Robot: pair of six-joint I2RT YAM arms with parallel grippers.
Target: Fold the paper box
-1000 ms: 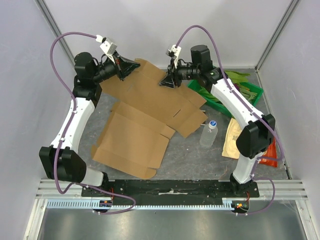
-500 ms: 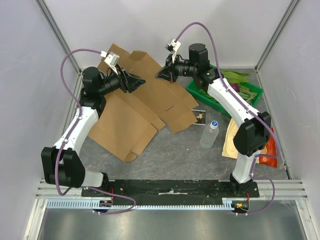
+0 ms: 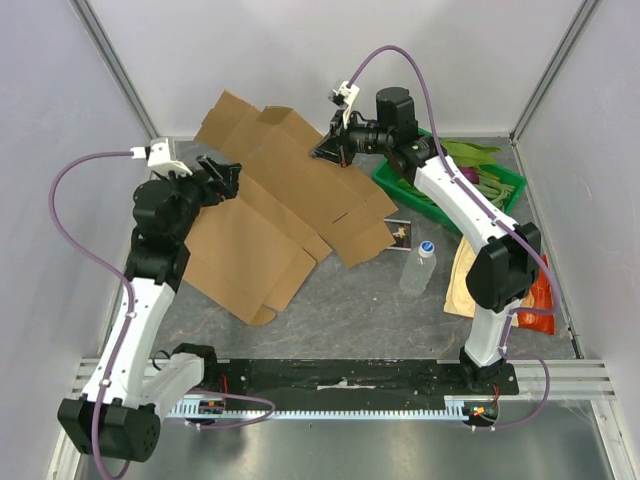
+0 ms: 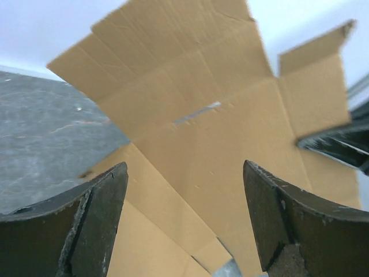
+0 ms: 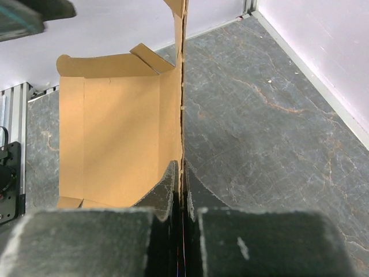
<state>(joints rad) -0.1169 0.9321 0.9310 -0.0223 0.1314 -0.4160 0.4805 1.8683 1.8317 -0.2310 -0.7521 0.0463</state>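
The paper box (image 3: 285, 205) is a flat brown cardboard blank, tilted up at its far side and leaning toward the back wall. My right gripper (image 3: 332, 150) is shut on its far right edge. In the right wrist view the thin cardboard edge (image 5: 182, 86) runs straight into the pinched gripper (image 5: 183, 168), with the panel (image 5: 115, 133) spreading to the left. My left gripper (image 3: 222, 180) hangs open just left of the blank, touching nothing. In the left wrist view the gripper (image 4: 185, 167) stands wide with the creased cardboard (image 4: 219, 133) beyond it.
A green tray (image 3: 510, 186) with leafy vegetables sits at the back right. A clear bottle (image 3: 418, 268), a small dark card (image 3: 400, 232), a tan snack bag (image 3: 465, 280) and an orange packet (image 3: 541, 305) lie right of the box. White walls stand close behind.
My left gripper opened, let go of the cardboard and drew back to the left. My right gripper closed on the far edge and held the blank, which shifted toward the back left.
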